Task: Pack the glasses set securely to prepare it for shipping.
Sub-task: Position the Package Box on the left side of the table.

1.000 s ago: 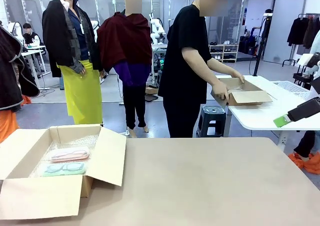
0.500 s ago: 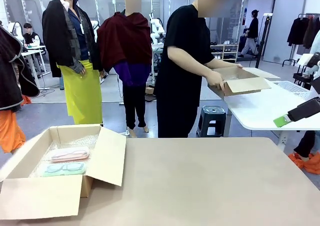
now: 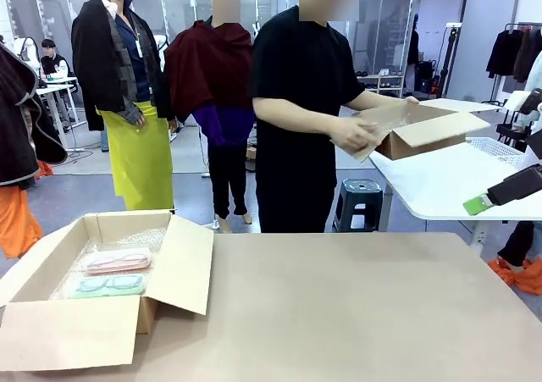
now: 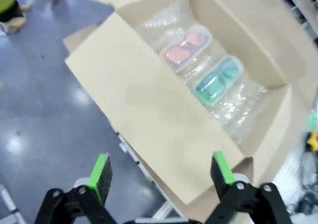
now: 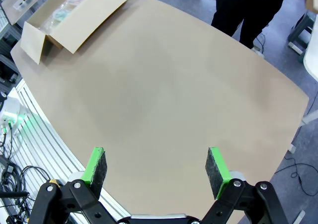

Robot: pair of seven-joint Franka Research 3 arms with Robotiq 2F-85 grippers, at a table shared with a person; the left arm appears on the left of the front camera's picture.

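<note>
My left fingers point(image 4: 161, 177) are spread wide with nothing between them, hanging by the outer edge of the left flap of the open box point(image 4: 164, 114). My right fingers point(image 5: 156, 170) are just as wide apart and empty, high over the bare brown counter point(image 5: 169, 90).

In the front view the box point(image 3: 93, 314) sits at the counter's point(image 3: 356, 306) near left corner, all its flaps folded outward. Its floor is lined with bubble wrap point(image 3: 93, 255). On that wrap lie the two cases, side by side and parallel: the pink case point(image 3: 118, 261) farther from me, the mint case point(image 3: 107, 285) nearer. My left wrist camera looks down on both, the pink case point(image 4: 185, 48) and the mint case point(image 4: 217, 80), close together with a thin strip of bubble wrap point(image 4: 238, 105) showing between them; I cannot tell whether they touch. Glasses show faintly through each lid.

Beyond the far edge of the counter a person point(image 3: 305, 111) in a black shirt stands holding a second cardboard box point(image 3: 419, 128) in both hands, lifted above a white table point(image 3: 449, 183) at the right. A dark stool point(image 3: 360, 202) stands on the floor beside that table.
</note>
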